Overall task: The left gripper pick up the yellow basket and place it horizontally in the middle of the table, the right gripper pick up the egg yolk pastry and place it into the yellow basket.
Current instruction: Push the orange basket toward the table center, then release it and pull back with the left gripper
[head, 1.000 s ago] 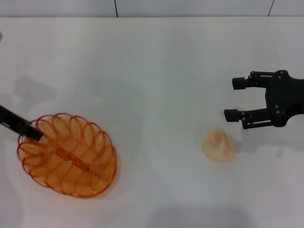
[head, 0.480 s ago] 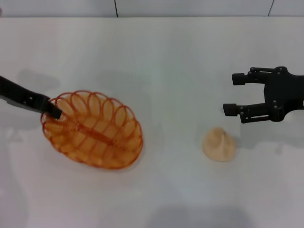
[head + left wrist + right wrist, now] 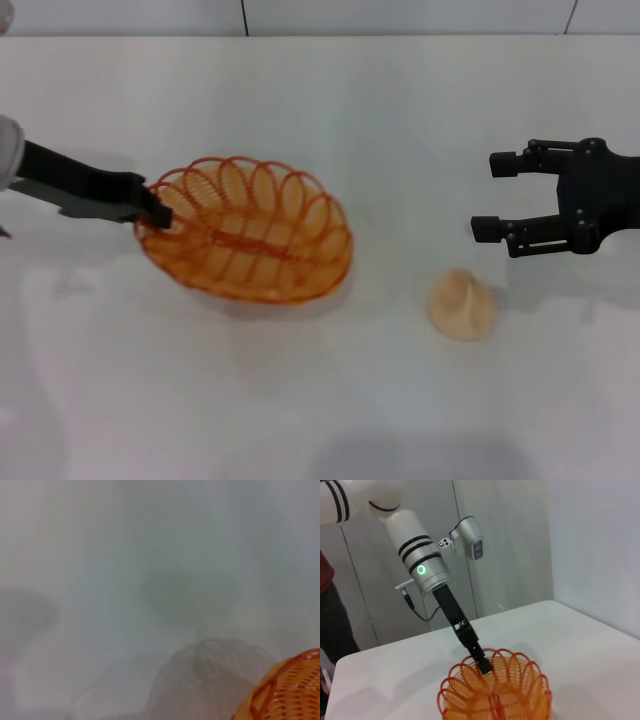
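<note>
The yellow basket (image 3: 247,243) hangs a little above the white table (image 3: 330,110), left of centre, its long side lying left to right. My left gripper (image 3: 157,212) is shut on the basket's left rim. The basket also shows in the right wrist view (image 3: 496,693) with the left gripper (image 3: 484,666) clamped on its far rim, and its edge shows in the left wrist view (image 3: 285,690). The egg yolk pastry (image 3: 461,303) lies on the table at the right. My right gripper (image 3: 487,195) is open and empty, just above and to the right of the pastry.
The table's far edge meets a grey wall (image 3: 400,15). A person in dark red (image 3: 330,610) stands beyond the table in the right wrist view.
My left gripper has carried the basket up and to the right, from the near left toward the table's middle, turning it flatter. The right gripper and pastry have not moved.
</note>
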You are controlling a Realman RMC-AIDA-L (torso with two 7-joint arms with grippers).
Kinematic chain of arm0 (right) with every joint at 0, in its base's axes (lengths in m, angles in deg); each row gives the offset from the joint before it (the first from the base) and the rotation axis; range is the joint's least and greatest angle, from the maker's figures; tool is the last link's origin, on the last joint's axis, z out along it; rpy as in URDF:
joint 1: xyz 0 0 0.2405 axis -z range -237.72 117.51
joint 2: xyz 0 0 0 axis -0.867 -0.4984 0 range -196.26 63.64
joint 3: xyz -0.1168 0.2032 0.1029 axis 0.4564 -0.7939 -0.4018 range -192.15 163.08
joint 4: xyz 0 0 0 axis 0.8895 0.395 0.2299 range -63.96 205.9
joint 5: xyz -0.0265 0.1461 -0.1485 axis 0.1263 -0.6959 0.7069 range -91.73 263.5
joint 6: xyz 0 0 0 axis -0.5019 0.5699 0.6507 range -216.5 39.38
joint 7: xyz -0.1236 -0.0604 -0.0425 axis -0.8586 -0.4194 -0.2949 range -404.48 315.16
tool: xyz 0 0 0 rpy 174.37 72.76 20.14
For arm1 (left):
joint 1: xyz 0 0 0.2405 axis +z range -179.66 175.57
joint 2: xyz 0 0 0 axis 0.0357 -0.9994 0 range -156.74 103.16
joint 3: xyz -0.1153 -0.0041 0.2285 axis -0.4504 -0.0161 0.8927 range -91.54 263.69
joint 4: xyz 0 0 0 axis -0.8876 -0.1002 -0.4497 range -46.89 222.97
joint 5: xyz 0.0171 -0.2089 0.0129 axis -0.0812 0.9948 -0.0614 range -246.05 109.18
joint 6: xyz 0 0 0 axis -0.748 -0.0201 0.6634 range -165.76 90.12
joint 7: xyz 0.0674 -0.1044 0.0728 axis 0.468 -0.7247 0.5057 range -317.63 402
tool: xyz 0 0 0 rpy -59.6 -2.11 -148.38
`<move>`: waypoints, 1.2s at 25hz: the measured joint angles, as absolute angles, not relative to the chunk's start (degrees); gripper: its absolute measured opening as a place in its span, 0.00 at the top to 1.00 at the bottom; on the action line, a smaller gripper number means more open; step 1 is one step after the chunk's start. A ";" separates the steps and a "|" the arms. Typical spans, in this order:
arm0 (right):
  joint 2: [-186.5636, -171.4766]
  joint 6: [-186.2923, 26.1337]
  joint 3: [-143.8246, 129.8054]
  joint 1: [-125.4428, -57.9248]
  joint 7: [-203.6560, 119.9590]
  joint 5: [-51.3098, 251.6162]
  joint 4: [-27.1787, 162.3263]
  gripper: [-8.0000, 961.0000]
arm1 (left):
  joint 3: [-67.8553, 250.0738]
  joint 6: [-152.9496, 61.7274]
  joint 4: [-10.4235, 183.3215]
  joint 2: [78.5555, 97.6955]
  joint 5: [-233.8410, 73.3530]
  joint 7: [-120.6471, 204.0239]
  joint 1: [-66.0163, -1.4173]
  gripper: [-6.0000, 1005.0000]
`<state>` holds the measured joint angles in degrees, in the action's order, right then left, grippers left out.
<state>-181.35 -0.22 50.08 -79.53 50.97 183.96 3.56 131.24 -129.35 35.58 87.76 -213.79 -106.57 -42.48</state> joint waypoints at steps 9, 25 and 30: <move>-181.28 0.64 50.06 -79.53 50.92 184.03 3.41 0.11 | 131.45 -128.79 35.75 89.31 -208.14 -112.16 -41.69 0.91; -181.33 3.02 50.06 -79.53 50.96 183.97 2.70 0.11 | 131.42 -126.98 39.44 88.16 -210.12 -115.60 -42.48 0.91; -181.42 3.50 50.06 -79.70 51.13 183.90 2.67 0.11 | 131.73 -126.71 39.72 87.38 -212.68 -116.29 -43.87 0.91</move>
